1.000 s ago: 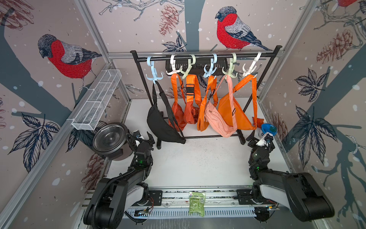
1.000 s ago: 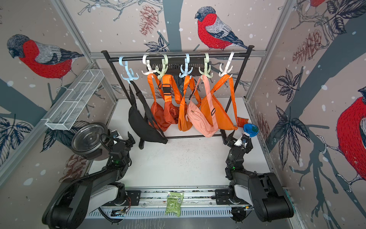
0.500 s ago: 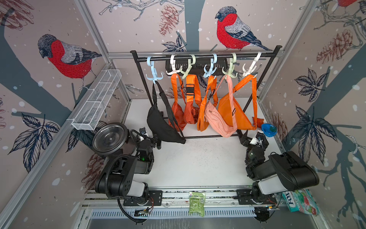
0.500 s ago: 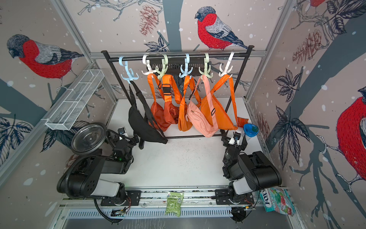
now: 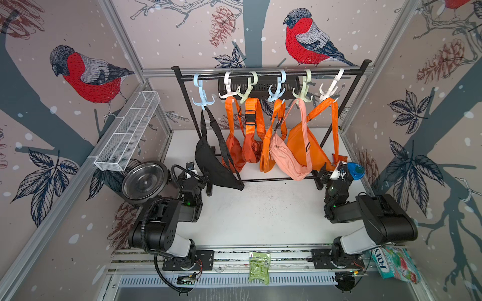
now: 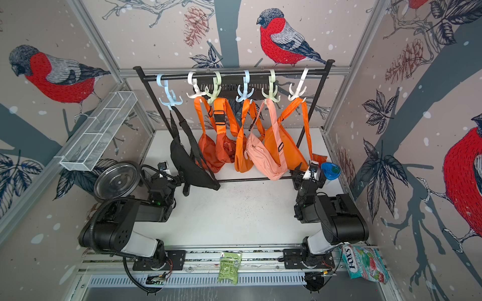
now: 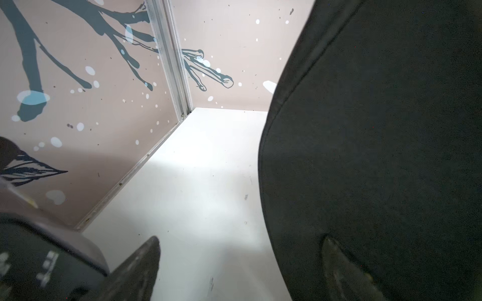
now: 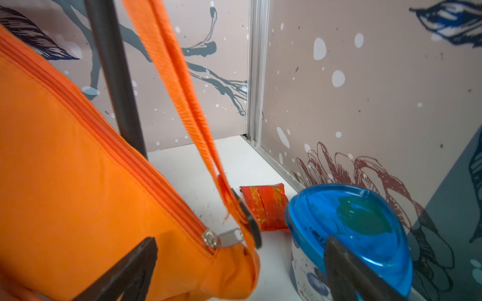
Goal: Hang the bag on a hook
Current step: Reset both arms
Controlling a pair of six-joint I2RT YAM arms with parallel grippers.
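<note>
one black bag (image 5: 216, 166) hangs by its strap from the pale blue end hook (image 5: 202, 97), limp and slanted, low end near the desk (image 5: 260, 208). left jaws spread wide, gripping nothing, just beside it; touching or not, can't tell. left wrist view: bag cut off, dark, no detail. right jaws wide too, empty, between orange bag (image 8: 65, 169) and blue-lidded tub (image 8: 352, 221).

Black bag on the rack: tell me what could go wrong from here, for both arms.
1. The open left gripper has one finger right by the black bag. A sideways move could drag the bag and lift its strap off the light-blue hook.
2. The open right gripper straddles the orange bag corner, beside the blue-lidded tub. It might snag the zip pull or tip the tub.
</note>
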